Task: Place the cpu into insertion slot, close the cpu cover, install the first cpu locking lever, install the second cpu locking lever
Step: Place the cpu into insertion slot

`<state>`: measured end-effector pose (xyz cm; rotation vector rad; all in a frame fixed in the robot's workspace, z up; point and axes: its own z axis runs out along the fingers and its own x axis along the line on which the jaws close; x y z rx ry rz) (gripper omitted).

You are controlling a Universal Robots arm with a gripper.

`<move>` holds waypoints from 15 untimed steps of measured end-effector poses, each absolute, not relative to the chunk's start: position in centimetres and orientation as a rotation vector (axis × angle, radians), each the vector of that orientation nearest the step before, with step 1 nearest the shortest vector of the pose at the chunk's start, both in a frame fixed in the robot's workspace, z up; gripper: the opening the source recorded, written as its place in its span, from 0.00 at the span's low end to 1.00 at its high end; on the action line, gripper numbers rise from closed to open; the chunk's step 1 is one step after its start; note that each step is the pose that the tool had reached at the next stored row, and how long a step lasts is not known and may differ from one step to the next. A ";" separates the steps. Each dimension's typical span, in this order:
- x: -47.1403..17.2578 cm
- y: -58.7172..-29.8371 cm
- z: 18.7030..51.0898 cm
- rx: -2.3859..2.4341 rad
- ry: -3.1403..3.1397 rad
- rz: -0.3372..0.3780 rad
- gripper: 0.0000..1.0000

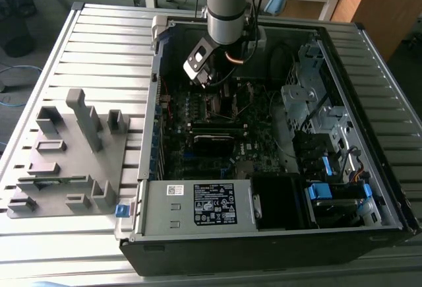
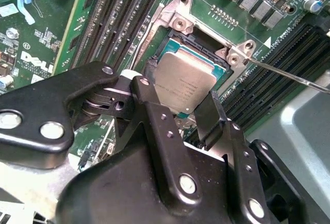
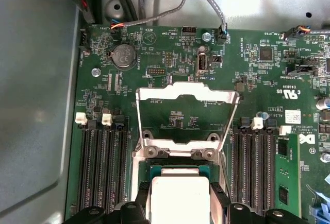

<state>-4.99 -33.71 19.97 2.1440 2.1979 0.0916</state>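
arm reaches down into an open computer case lying on the slatted bench

- cpu: pinched between the black jaws by two opposite edges, silver top facing up; the same grip shows in the first wrist view
- slot: directly beneath the chip, its dark rim showing past one corner. cannot tell whether the chip has bottomed out or sits just above the contacts
- cover: silvery frame swung up and back on its hinge, standing clear of the chip
- one thin locking lever is swung out to the side, away from the slot
- long black memory slots flank the socket on both sides of the green board

step in hand, as i read it: seating the chip

doing it well, by my judgement:
- keep the chip flat and square to the rim, all four edges inside it
- come straight down, no sideways slide, since the contacts underneath likely bend easily
- let it settle under its own weight, not under push
- the fingers sit close to the hinge brackets, so spread the jaws only a little and avoid nudging the chip askew
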 end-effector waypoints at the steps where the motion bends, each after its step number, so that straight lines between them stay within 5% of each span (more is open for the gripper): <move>1: -5.0 -33.7 19.9 2.144 2.198 0.091 0.54; 15: -5.0 -33.6 19.6 2.156 2.185 0.091 0.54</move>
